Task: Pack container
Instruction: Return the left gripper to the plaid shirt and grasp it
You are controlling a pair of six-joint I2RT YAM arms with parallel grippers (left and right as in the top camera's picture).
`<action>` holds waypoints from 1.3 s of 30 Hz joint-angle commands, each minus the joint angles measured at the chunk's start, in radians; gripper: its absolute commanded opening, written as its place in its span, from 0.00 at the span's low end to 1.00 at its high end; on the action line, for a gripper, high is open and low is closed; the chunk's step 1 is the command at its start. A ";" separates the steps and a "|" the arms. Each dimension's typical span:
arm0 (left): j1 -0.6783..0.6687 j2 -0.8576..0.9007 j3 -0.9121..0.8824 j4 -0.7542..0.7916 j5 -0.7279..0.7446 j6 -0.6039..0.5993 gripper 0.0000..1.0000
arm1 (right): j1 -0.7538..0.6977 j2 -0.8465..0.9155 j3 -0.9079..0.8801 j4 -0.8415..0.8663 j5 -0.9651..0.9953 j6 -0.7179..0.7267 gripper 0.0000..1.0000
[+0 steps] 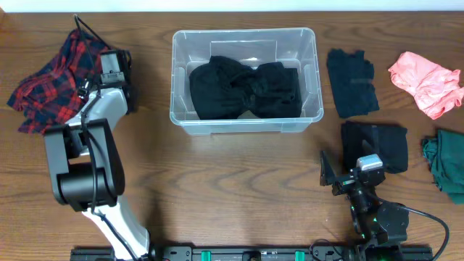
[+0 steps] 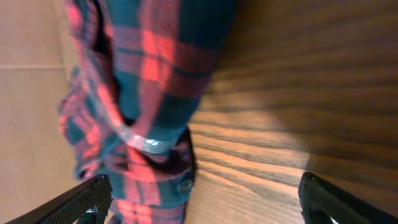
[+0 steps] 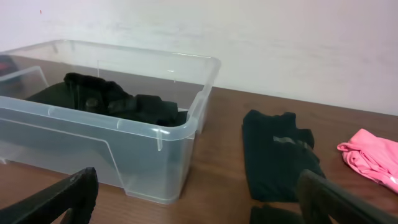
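**PACKING INCOMPLETE: PARTIAL-GRIP AND SNAG RISK AT THE PLAID SHIRT**

Finds the clear container (image 1: pixel 246 125) upright at the far middle of the table (image 1: pixel 239 188), lid absent, with a black garment (image 1: pixel 243 88) bunched inside. Notes a red plaid shirt (image 1: pixel 51 87) crumpled at the far left, well apart from the container. Places the left gripper (image 2: pixel 205 208) just over the shirt's edge, fingers (image 2: pixel 81 199) spread wide, holding nothing. Cannot tell whether the tips touch the cloth. Places the right gripper (image 3: pixel 199 208) raised at the near right, fingers (image 3: pixel 336 193) likewise wide and empty, facing the container's end. Counts four loose pieces on the right: a black top (image 1: pixel 351 82), a folded black piece (image 1: pixel 377 145), a pink garment (image 1: pixel 426 82) and a dark green garment (image 1: pixel 446 163).

Judges the shirt pickup the step in hand. Flags these hazards:

- Closing on the hem by the button (image 2: pixel 185 185) alone, leaving most of the cloth to trail and slip out in transit.
- Trailing cloth catching the rim and shoving or tipping the light container.
- Cloth left draped over the wall rather than inside.
- Both arms meeting above the container, given simultaneous reaches.
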 commanded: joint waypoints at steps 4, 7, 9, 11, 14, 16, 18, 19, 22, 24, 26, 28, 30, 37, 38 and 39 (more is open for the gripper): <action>0.047 0.077 0.008 0.067 -0.011 0.053 0.96 | -0.014 -0.006 -0.003 -0.002 0.003 0.014 0.99; 0.066 0.099 0.008 0.125 -0.011 0.054 0.96 | -0.014 -0.006 -0.003 -0.002 0.003 0.014 0.99; 0.081 0.115 0.008 0.176 -0.011 0.056 0.96 | -0.014 -0.006 -0.003 -0.002 0.003 0.014 0.99; 0.094 0.133 0.008 0.223 -0.010 0.085 0.96 | -0.014 -0.006 -0.003 -0.002 0.003 0.014 0.99; 0.109 0.159 0.008 0.291 -0.011 0.135 0.96 | -0.014 -0.006 -0.003 -0.002 0.003 0.014 0.99; 0.120 0.174 0.008 0.348 -0.011 0.145 0.95 | -0.014 -0.006 -0.003 -0.002 0.003 0.014 0.99; 0.129 0.183 0.008 0.402 -0.011 0.151 0.91 | -0.014 -0.006 -0.003 -0.002 0.003 0.014 0.99; 0.134 0.185 0.008 0.431 -0.011 0.151 0.87 | -0.014 -0.006 -0.003 -0.002 0.003 0.014 0.99; 0.148 0.186 0.008 0.492 -0.011 0.151 0.71 | -0.014 -0.006 -0.003 -0.002 0.003 0.014 0.99; 0.156 0.186 0.008 0.526 -0.011 0.151 0.57 | -0.014 -0.006 -0.003 -0.002 0.003 0.014 0.99; 0.165 0.186 0.008 0.548 -0.011 0.151 0.35 | -0.014 -0.006 -0.003 -0.002 0.003 0.014 0.99; 0.172 0.186 0.008 0.557 -0.012 0.151 0.20 | -0.014 -0.006 -0.003 -0.002 0.003 0.014 0.99; 0.174 0.186 0.008 0.560 -0.015 0.151 0.06 | -0.014 -0.006 -0.003 -0.002 0.003 0.014 0.99; 0.159 0.168 0.009 0.663 -0.150 0.095 0.06 | -0.014 -0.006 -0.003 -0.002 0.003 0.014 0.99; 0.156 0.157 0.009 0.665 -0.162 0.089 0.06 | -0.014 -0.006 -0.003 -0.002 0.003 0.014 0.99; 0.149 0.140 0.009 0.664 -0.177 0.081 0.06 | -0.014 -0.006 -0.003 -0.002 0.003 0.014 0.99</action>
